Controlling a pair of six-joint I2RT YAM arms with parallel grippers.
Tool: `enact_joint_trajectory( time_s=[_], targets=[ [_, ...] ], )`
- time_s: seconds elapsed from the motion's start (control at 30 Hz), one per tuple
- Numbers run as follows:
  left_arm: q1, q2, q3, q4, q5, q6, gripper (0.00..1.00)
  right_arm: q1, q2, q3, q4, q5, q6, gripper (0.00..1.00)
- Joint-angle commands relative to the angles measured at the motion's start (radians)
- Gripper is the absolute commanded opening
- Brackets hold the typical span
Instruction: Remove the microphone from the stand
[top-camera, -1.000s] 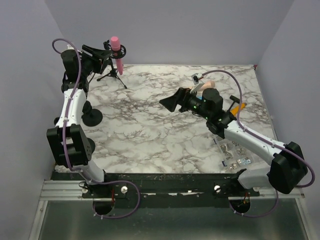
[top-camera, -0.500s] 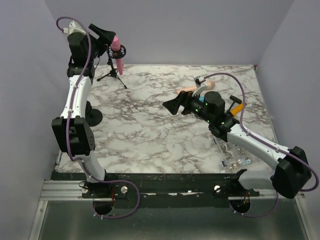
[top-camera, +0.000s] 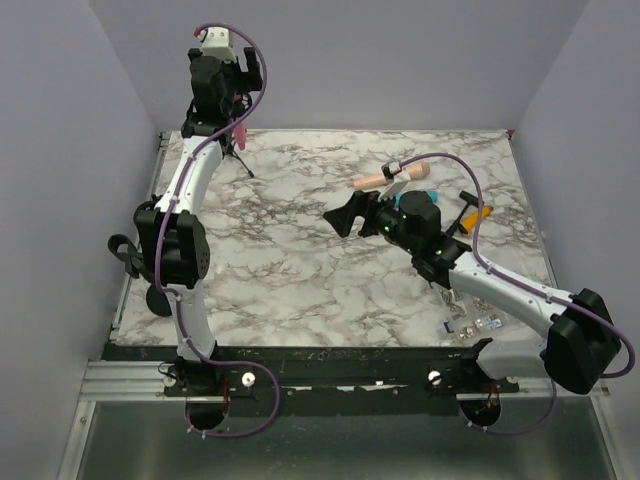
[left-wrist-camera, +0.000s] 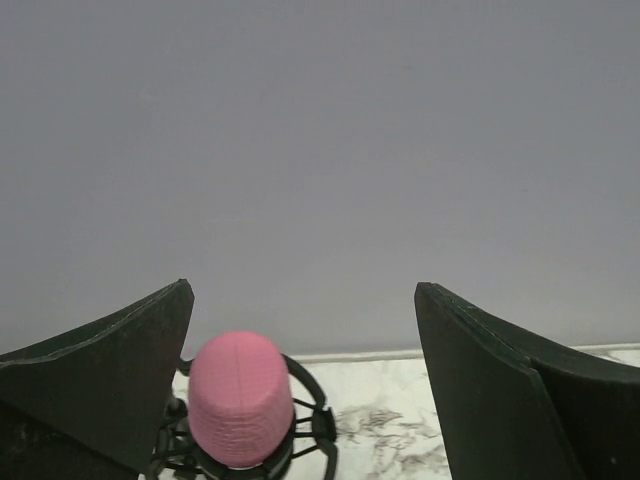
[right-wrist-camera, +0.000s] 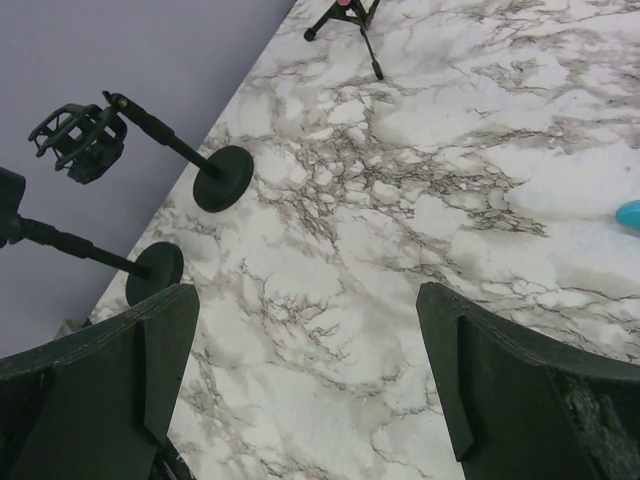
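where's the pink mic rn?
Left wrist view, bottom left: the pink microphone sits in its stand, just ahead of the open left claw. From above, that is the table's far-left corner.

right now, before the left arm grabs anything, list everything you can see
pink microphone: 1, pink, sitting in the tripod stand's black ring mount
tripod stand: 1, black, far left corner of the table
round-base stands: 2, black, left edge; one carries an empty clip mount
peach item: 1, peach, far centre, lying flat; unclear what it is
teal item: 1, teal, just right of the peach item
orange item: 1, orange, right side
clear packets: several, clear, near right
table: 1, white-grey marble
left tool: 1, black, open, at the pink microphone
right tool: 1, black, open, over mid-table
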Motion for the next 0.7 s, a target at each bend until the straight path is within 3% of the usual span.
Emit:
enact_joint_trajectory(
  time_s=[0.0,0.13,0.3,0.5,0.67],
  targets=[
    [0.007,0.022,0.030,0.040,-0.108,0.110,0.94,0.022,0.031,-0.005,0.027,0.076,-0.040,1.00],
    [0.006,0.045,0.027,0.022,-0.150,0.086,0.91,0.030,0.045,-0.005,0.033,0.086,-0.046,1.00],
    [0.003,0.050,-0.029,0.032,-0.159,0.029,0.77,0.037,0.056,-0.002,0.034,0.095,-0.050,1.00],
    [0.004,0.045,-0.061,0.046,-0.199,0.029,0.70,0.039,0.060,-0.002,0.033,0.099,-0.050,1.00],
    [0.004,0.043,-0.038,0.021,-0.185,0.028,0.55,0.040,0.063,-0.001,0.034,0.099,-0.050,1.00]
  ],
)
